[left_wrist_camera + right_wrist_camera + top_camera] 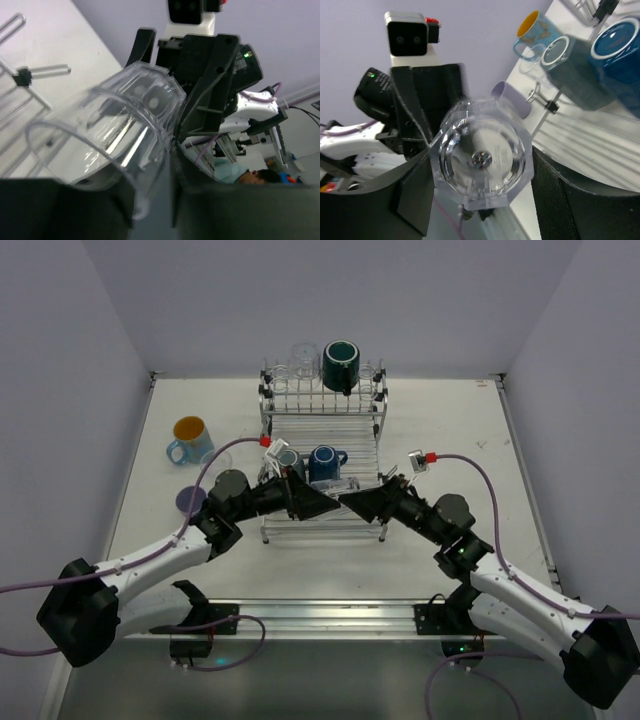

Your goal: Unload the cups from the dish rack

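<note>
Currently: tumbler [480, 157], clear glass, tipped sideways over front of rack [322, 425]. Right gripper [482, 187] clamped on its base. Left gripper [154, 212] at its rim, fingers either side of the wall; whether they pinch it, cannot tell.

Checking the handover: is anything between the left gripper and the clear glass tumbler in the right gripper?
Nothing visible. The clear glass tumbler, held by the right gripper, points its open mouth at the left gripper, its rim between those fingers.
</note>
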You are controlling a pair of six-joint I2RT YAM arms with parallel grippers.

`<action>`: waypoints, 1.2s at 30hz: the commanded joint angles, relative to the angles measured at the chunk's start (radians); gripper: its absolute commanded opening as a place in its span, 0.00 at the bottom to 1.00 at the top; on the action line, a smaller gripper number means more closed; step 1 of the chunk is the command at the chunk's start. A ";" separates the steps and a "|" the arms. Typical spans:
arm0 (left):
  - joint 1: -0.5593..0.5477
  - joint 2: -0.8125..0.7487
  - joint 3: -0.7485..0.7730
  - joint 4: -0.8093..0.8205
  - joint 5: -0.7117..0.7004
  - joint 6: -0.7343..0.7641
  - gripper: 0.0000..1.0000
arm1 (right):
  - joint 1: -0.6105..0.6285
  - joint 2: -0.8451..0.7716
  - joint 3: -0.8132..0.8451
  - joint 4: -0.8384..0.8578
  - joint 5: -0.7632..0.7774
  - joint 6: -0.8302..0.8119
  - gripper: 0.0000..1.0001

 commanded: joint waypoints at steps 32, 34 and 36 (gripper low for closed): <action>0.420 0.347 0.936 -1.482 -0.793 0.722 0.00 | 0.035 -0.318 0.083 -0.545 0.243 -0.290 0.99; 0.431 0.387 0.961 -1.504 -0.804 0.725 0.00 | 0.036 -0.324 0.076 -0.541 0.237 -0.289 0.99; 0.434 0.427 0.976 -1.502 -0.799 0.728 0.00 | 0.035 -0.322 0.072 -0.537 0.229 -0.289 0.99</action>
